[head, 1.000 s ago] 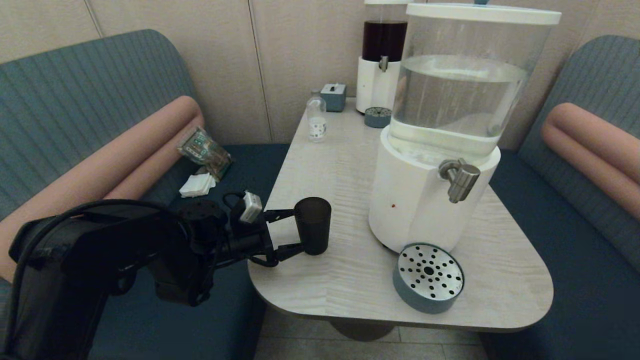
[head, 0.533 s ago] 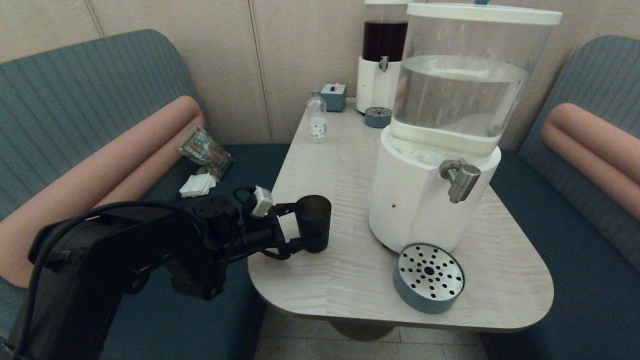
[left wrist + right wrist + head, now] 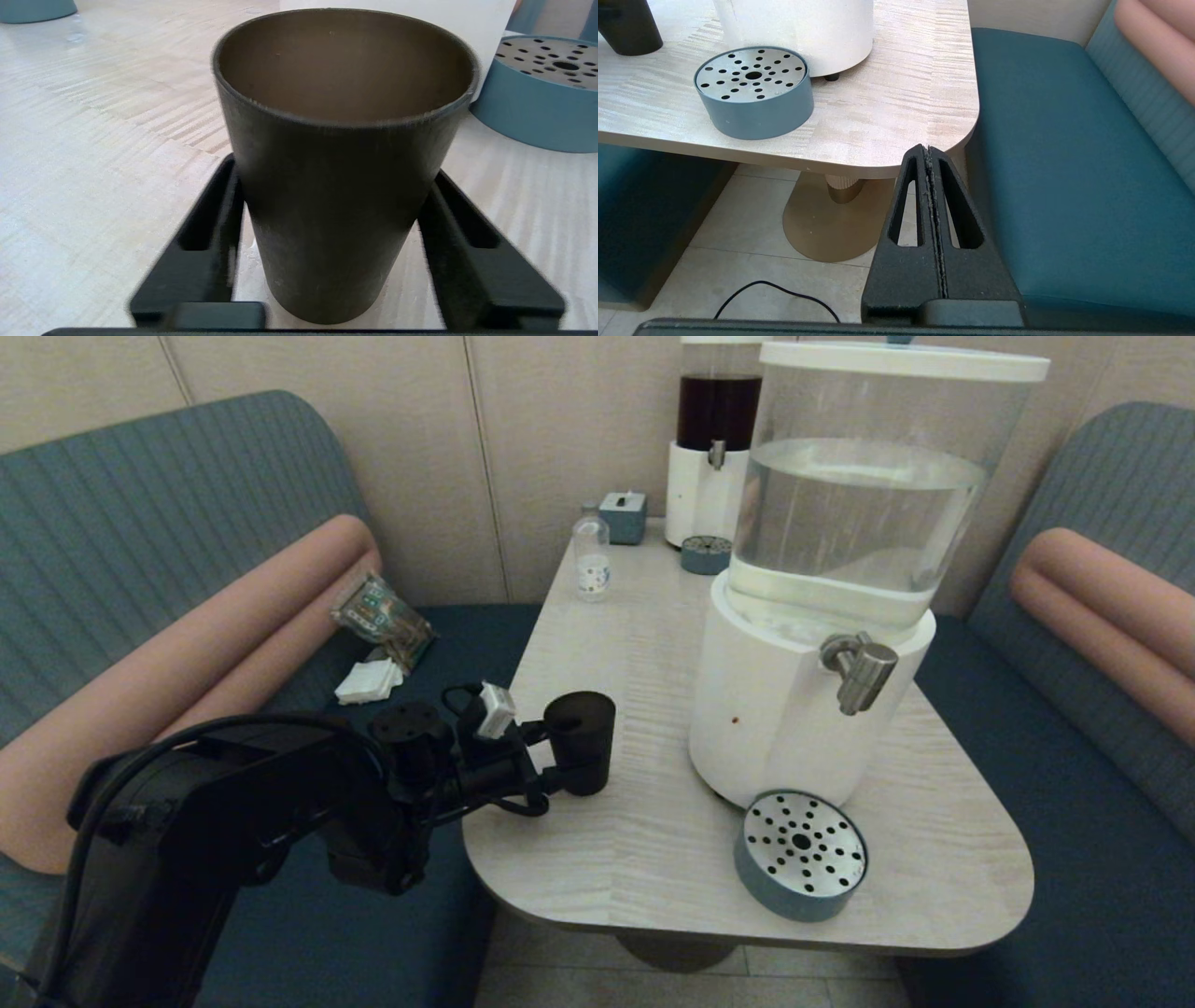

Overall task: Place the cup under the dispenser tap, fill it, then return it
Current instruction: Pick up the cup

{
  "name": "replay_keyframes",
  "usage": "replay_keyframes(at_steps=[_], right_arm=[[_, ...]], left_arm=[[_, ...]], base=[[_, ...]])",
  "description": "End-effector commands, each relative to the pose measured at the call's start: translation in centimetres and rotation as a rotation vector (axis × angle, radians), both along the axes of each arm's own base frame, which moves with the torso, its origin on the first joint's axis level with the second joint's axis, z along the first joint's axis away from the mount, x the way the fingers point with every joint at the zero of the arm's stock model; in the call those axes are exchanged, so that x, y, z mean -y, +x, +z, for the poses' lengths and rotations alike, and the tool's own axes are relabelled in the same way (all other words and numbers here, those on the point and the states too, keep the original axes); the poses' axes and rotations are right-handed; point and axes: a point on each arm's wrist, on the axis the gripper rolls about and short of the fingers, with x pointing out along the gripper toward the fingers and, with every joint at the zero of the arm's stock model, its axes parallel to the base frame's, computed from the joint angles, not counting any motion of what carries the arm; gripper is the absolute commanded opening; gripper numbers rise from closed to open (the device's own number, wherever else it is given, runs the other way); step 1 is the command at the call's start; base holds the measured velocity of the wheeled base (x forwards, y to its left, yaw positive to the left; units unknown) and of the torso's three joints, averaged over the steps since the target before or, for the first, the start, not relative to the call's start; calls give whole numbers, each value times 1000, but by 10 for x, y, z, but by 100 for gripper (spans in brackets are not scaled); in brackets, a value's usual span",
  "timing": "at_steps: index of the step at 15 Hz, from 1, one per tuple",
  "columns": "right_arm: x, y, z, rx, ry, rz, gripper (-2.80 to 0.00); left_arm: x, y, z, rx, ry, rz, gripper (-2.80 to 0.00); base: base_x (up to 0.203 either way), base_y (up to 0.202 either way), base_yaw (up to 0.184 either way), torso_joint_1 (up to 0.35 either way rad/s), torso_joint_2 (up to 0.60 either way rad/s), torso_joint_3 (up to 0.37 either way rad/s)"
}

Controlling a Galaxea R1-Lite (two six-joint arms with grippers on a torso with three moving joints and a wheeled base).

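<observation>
Near the tabletop's [image 3: 653, 644] left edge, toward its near corner, your left gripper [image 3: 546, 758] has the black cup [image 3: 581, 742] between its two fingers. The left wrist view shows both fingers pressed against the cup's [image 3: 341, 177] lower wall, one on each side; the grip is closed on it. Cup upright, mouth open and up; whether its base touches the wood, you cannot tell.

The big water dispenser [image 3: 822, 588] stands toward the tabletop's right edge. Its steel tap [image 3: 859, 670] juts out toward the near right corner, well apart from the cup. Below the tap, close to the near edge, lies the round blue-grey drip tray [image 3: 801, 854] with its perforated metal top, just beside the dispenser's white base.

Your right gripper [image 3: 930, 158] hangs off the table past its near right corner, above the floor and beside the teal bench seat [image 3: 1064, 163], fingers pressed together, holding nothing.
</observation>
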Motion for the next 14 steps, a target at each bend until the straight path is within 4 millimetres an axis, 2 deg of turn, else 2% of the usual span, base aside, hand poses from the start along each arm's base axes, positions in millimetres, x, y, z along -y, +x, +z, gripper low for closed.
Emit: replay_keyframes(at_steps=[1, 5, 8, 12, 14], right_arm=[[0, 1, -4, -13, 0, 1, -280], [0, 1, -4, -13, 0, 1, -280], [0, 1, -4, -13, 0, 1, -280], [0, 1, -4, -13, 0, 1, -280], [0, 1, -4, -13, 0, 1, -280]], left_arm=[[1, -1, 3, 12, -2, -8, -280], [2, -8, 12, 14, -2, -15, -280], [-3, -27, 33, 17, -2, -19, -280], [-12, -77, 69, 12, 2, -32, -280], [-7, -108, 87, 17, -1, -75, -280]], base=[[0, 0, 0, 0, 0, 0], [0, 0, 0, 0, 0, 0], [0, 0, 0, 0, 0, 0], [0, 0, 0, 0, 0, 0], [0, 0, 0, 0, 0, 0]])
